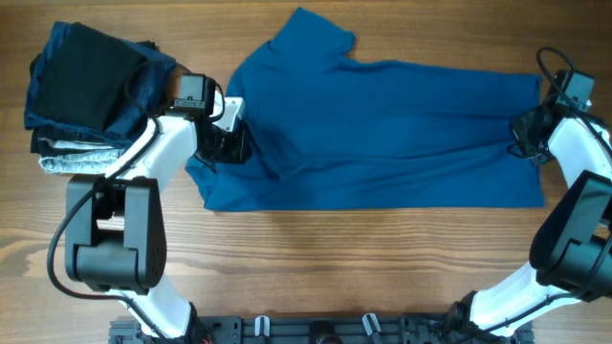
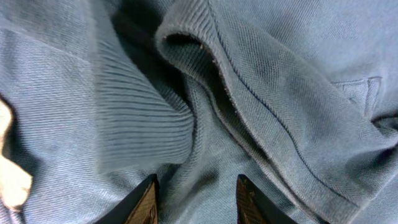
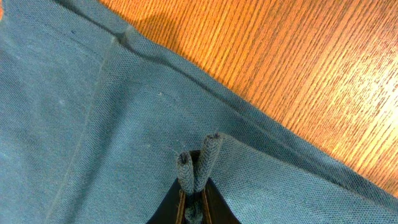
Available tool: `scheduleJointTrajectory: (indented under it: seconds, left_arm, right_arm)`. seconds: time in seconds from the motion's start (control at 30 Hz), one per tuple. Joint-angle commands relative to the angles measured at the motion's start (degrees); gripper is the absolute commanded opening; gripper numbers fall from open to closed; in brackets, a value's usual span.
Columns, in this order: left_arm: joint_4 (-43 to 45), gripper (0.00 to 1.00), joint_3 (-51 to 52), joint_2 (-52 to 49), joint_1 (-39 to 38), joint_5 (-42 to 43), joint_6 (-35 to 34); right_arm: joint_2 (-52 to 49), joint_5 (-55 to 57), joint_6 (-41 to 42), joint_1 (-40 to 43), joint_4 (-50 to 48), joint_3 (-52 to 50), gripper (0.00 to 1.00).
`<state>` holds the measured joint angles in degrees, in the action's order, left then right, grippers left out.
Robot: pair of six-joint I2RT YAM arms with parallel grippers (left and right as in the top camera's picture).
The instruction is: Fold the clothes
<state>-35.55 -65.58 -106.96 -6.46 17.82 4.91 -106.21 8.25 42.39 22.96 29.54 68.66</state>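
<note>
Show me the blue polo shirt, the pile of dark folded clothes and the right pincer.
blue polo shirt (image 1: 402, 134): overhead view, middle of its body.
pile of dark folded clothes (image 1: 81, 81): overhead view, black top garment.
right pincer (image 3: 196, 191): right wrist view, between its fingertips.

The table (image 1: 382, 258) was a light wooden top, its long grain running side to side with a few darker streaks. Soft, even light fell across it and cast only faint shadows. A stack of folded dark garments (image 1: 86, 86) sat at its far left corner. A black rail (image 1: 316, 330) ran along the near edge.
</note>
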Motion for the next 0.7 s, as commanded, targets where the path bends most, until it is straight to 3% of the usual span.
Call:
scheduleJointTrajectory:
  seconds: [0.0, 0.13, 0.37, 0.6, 0.67]
  left_arm:
    - [0.15, 0.29, 0.11, -1.84, -0.44, -0.52, 0.85]
    - [1.05, 0.20, 0.09, -1.81, -0.39, -0.55, 0.83]
    - [1.36, 0.16, -2.03, -0.31, 1.01, -1.14, -1.14]
    - [1.33, 0.17, -2.25, 3.45, 4.13, -1.18, -2.38]
    - [1.29, 0.23, -2.25, 3.45, 4.11, -1.16, -2.34]
  right_arm:
    - [1.31, 2.10, -0.37, 0.35, -0.35, 1.07, 0.07]
    - [1.31, 2.12, -0.39, 0.35, -0.33, 1.07, 0.07]
    - [1.31, 2.58, -0.35, 0.35, -0.28, 1.07, 0.06]
    - [-0.33, 3.41, -0.42, 0.35, -0.63, 0.98, 0.06]
    - [-0.33, 3.39, -0.42, 0.35, -1.09, 0.98, 0.07]
